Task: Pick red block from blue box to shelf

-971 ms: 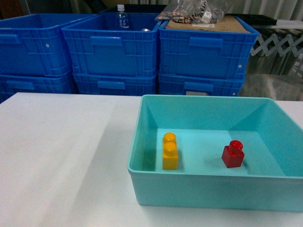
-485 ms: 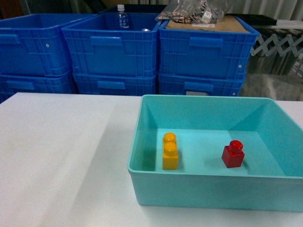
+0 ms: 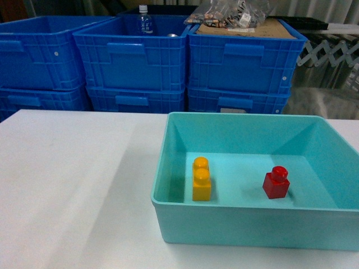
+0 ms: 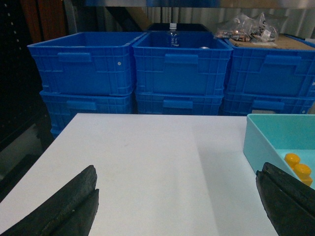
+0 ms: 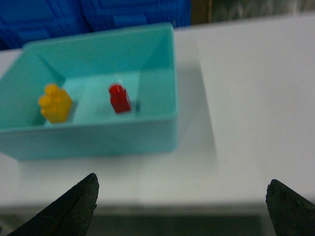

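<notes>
The red block [image 3: 276, 182] stands upright on the floor of the blue box [image 3: 168, 145], toward its right side; the right wrist view shows the same red block [image 5: 119, 98] inside the blue box [image 5: 167, 64]. My left gripper [image 4: 177, 199] is open over bare table, left of the blue box [image 4: 256, 135], with nothing between its fingers. My right gripper [image 5: 182, 206] is open at the table's near edge, short of the box, holding nothing. Neither gripper appears in the head view. The shelf is out of view.
A yellow two-stud brick [image 3: 202, 179] stands in the box, left of the red block. Dark blue crates [image 3: 134, 61] are stacked behind the white table [image 3: 73, 185]; one holds a bottle [image 3: 144, 21], another carries cardboard and bags [image 3: 230, 14].
</notes>
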